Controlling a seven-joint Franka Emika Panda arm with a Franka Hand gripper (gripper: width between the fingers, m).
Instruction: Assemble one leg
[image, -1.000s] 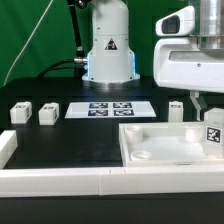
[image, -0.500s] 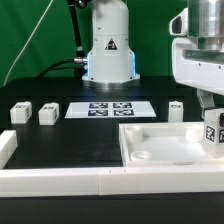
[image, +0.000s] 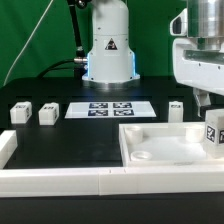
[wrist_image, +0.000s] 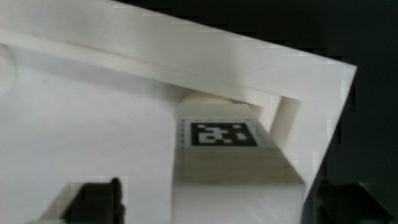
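Note:
A small white leg (image: 213, 132) with a black-and-white tag stands in the large white tray (image: 165, 150), in its corner at the exterior view's right. My gripper (image: 207, 106) hangs right over it. In the wrist view the leg (wrist_image: 226, 140) rises against the tray's corner wall (wrist_image: 214, 70). It runs down between my two dark fingertips (wrist_image: 100, 200), with a gap showing on each side. The gripper (wrist_image: 228, 206) is open around the leg. Three more legs lie on the black table: two (image: 20, 112) (image: 47, 114) at the left and one (image: 176, 110) behind the tray.
The marker board (image: 110, 109) lies flat mid-table in front of the robot base (image: 108, 50). A low white wall (image: 90, 181) runs along the table's front edge, with a corner piece (image: 6, 147) at the left. A green backdrop stands behind.
Between one second and half a second ago the gripper turned, and the leg with it. Since then its fingers have opened away from the leg. The leg stays in the tray corner.

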